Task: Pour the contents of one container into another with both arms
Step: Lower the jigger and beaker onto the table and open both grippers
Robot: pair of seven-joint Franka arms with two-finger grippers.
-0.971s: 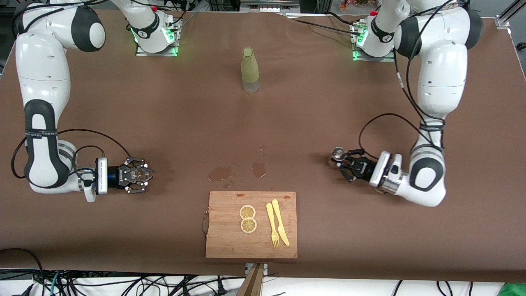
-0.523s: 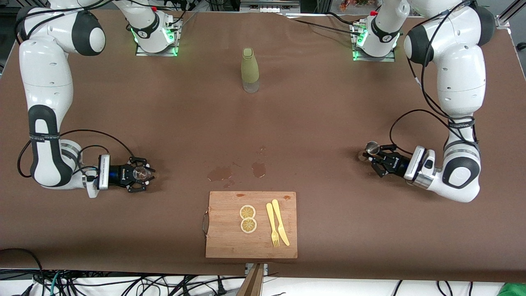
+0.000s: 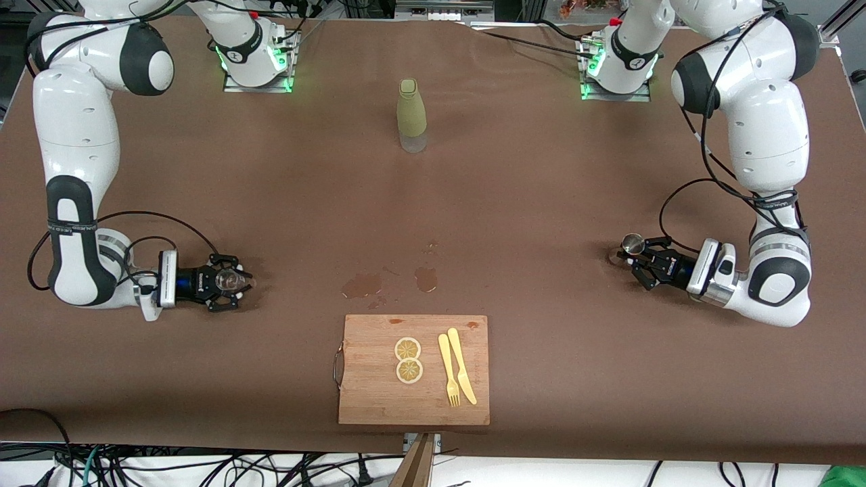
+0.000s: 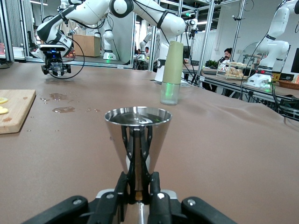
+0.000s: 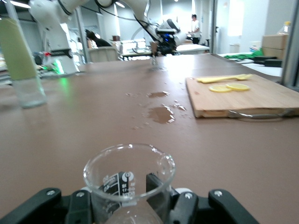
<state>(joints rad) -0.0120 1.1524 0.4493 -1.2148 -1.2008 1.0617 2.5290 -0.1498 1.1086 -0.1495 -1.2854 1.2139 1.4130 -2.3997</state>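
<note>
The small steel jigger stands upright near the left arm's end of the table, with my left gripper lying level and shut on its narrow waist. In the left wrist view the jigger's cone rises straight above the closed fingers, with liquid showing at the rim. The tiny clear glass cup is at the right arm's end, held in my right gripper. In the right wrist view the cup sits between the pads, its printed scale visible. Whether either vessel touches the table I cannot tell.
A tall olive-green bottle stands mid-table toward the arms' bases. Wet patches lie between the two grippers. A wooden cutting board nearer the camera carries two lemon slices and a yellow fork and knife.
My left arm has carried the jigger well toward its own end of the table. My right arm has stayed nearly in place, the cup still in its grip.
</note>
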